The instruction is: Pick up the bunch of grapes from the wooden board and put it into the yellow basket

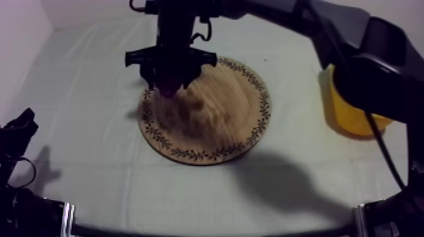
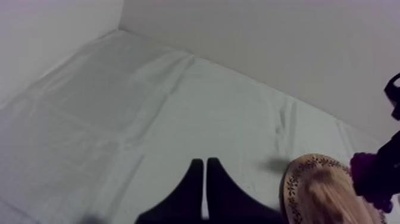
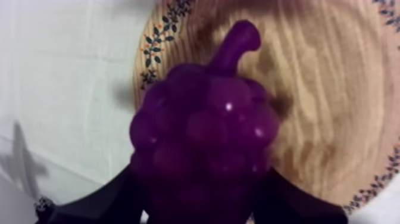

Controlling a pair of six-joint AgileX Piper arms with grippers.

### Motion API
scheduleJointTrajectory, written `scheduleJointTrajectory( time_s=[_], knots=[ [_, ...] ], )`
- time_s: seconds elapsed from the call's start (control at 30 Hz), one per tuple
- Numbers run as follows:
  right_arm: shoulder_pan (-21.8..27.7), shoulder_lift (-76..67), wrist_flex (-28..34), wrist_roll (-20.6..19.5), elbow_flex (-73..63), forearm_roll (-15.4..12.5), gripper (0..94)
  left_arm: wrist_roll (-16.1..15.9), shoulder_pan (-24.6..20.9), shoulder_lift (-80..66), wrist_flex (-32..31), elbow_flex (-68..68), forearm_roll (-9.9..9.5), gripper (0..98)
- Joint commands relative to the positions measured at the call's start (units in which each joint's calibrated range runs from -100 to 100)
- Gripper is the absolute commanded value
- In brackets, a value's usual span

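Upper left of centre, the right gripper (image 1: 169, 87) pinches the grapes (image 3: 205, 143) over the board (image 1: 221, 126); left gripper (image 2: 205, 164) sits pressed together

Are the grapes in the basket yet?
Not yet. Done: the right gripper is shut on the bunch of grapes. In hand: it holds them over the edge of the wooden board. Left: carry them to the yellow basket and drop them in.

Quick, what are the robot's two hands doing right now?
Left hand: shut, holding nothing.
Right hand: shut on the grapes.
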Motion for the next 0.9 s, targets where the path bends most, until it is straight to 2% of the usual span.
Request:
scheduleJointTrajectory(
  time_s=[0.0, 0.53, 0.7, 0.87],
  knots=[
    [0.2, -4.1, -0.1, 0.3, 2.2, 0.2, 34.7, 0.0, 0.0, 0.0, 0.0, 0.0, 0.01, 0.0],
    [1.5, -20.3, -0.6, 2.9, 21.2, 1.4, 34.9, 0.0, 0.0, 0.0, 0.0, 0.0, 0.01, 0.0],
    [3.8, -24.3, -0.6, 5.0, 26.6, 3.0, 35.0, 0.0, 0.0, 0.0, 0.0, 0.0, 0.01, 0.0],
    [8.3, -28.4, -0.7, 7.9, 33.0, 4.8, 35.1, 0.0, 0.0, 0.0, 0.0, 0.0, 0.01, 0.0]
  ],
)
